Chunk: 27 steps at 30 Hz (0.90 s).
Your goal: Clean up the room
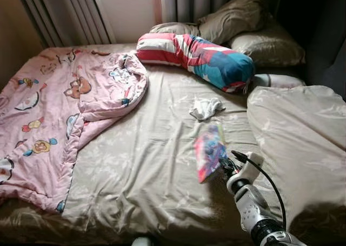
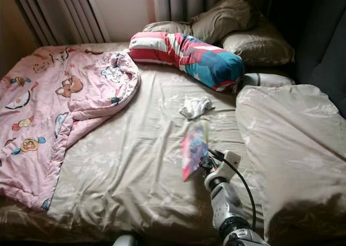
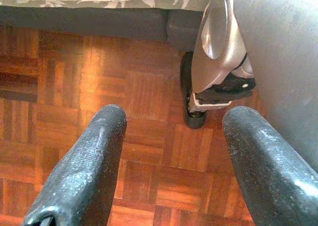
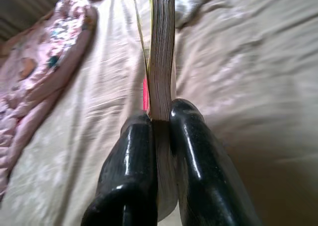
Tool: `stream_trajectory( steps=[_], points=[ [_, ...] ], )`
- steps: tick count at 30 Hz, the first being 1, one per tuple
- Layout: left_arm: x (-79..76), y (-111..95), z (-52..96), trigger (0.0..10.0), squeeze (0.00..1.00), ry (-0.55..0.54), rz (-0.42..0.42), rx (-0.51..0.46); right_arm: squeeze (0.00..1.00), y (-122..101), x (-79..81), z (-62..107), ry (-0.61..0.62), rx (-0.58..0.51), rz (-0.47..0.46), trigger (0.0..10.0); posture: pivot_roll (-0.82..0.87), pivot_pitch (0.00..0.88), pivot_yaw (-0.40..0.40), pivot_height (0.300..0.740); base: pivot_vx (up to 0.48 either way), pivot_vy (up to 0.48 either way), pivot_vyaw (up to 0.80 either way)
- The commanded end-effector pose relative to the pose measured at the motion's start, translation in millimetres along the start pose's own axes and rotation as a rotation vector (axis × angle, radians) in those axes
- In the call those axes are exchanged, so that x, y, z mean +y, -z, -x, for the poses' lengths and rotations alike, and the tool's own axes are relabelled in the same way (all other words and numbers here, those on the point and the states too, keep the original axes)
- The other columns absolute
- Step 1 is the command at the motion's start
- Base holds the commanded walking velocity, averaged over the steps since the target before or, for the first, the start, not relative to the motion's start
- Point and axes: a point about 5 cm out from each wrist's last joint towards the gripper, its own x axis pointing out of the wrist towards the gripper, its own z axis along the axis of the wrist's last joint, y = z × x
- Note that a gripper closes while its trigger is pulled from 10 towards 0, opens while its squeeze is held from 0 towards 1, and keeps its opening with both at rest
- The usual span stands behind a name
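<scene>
Two black fingers of the right gripper (image 4: 161, 131) pinch a thin colourful book (image 1: 210, 150) by its edge above the bed (image 1: 146, 165); keep that clamp firm while carrying. Left gripper (image 3: 174, 151) hangs open over the floor (image 3: 74, 77).

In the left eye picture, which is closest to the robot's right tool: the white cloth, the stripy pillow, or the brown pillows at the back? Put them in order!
From the right tool, holding a book:
1. White cloth, mid-bed just beyond the book.
2. Stripy pillow, farther up the bed.
3. Brown pillows, farthest, by the curtains.
</scene>
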Motion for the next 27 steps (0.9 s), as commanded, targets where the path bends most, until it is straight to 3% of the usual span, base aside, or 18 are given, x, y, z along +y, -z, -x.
stream_trajectory(
  steps=[1, 11, 22, 23, 24, 27],
  points=[
    [6.5, 10.9, 3.3, 10.0, 0.0, -0.009, -0.025, 0.034, 0.0, -9.0, 4.6, -4.2, -0.005, -0.027, 0.006, 10.0, 0.07, 0.188, 0.08, 0.638, 0.0, 0.0, 0.0],
    [9.6, 13.8, 4.6, 10.0, 0.0, -0.002, -0.048, 0.041, 0.0, -7.6, -39.0, 11.1, 0.242, 0.027, 0.028, 10.0, 0.09, 0.212, 0.096, 0.638, 0.0, 0.0, 0.0],
    [10.8, 14.1, 4.9, 10.0, 0.0, 0.003, -0.056, 0.043, 0.0, -18.8, -46.6, 11.6, 0.283, 0.021, 0.055, 10.0, 0.09, 0.224, 0.107, 0.638, 0.0, 0.0, 0.0],
    [10.8, 13.9, 4.9, 10.0, 0.0, 0.004, -0.056, 0.042, 0.24, -19.6, -46.3, 11.3, 0.282, 0.018, 0.056, 10.0, 0.08, 0.224, 0.107, 0.638, 0.0, 0.0, 0.0],
    [10.8, 13.9, 4.8, 10.0, 0.0, 0.004, -0.055, 0.043, 1.0, -19.9, -46.3, 11.2, 0.282, 0.016, 0.055, 10.0, 0.08, 0.223, 0.107, 0.638, 0.0, 0.0, 0.0],
    [10.8, 13.6, 4.7, 10.0, 0.0, 0.005, -0.055, 0.043, 1.0, -21.6, -48.2, 11.9, 0.3, 0.004, 0.059, 10.0, 0.08, 0.221, 0.108, 0.638, 0.0, 0.0, 0.0]
  ],
)
